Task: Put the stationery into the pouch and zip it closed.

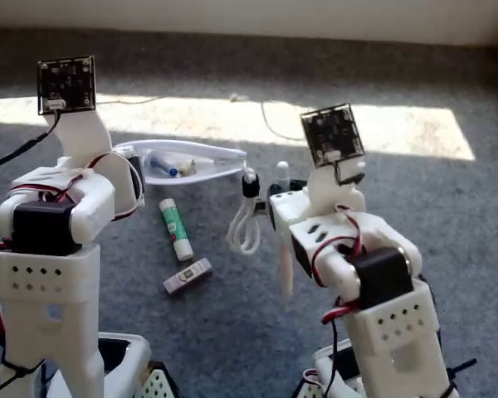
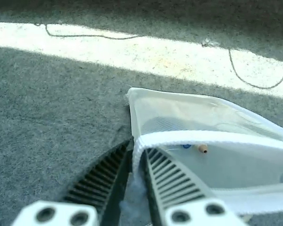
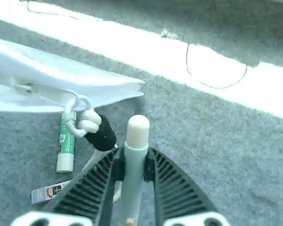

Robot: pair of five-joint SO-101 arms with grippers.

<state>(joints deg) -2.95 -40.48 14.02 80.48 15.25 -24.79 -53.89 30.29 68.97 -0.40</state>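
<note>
Your left gripper (image 2: 132,147) is pinched tight on the white rim of the pouch (image 2: 198,117), which lies open on the grey carpet (image 2: 47,108) with a blue-tipped pen (image 1: 163,167) inside. Your right gripper (image 3: 134,157) is clamped on a pale pen (image 3: 137,134), its white cap poking past the fingertips, near the pouch's pointed end and looped cord (image 3: 80,120). The green glue stick (image 1: 174,227) and a small flat packet (image 1: 187,275) lie on the carpet just beside the pouch, outside it.

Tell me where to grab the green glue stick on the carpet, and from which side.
Take the glue stick at mid-barrel, coming straight down from above with the jaws across its narrow width. It lies flat on the carpet, long sides free; the small box sits apart beyond its white end.
</note>
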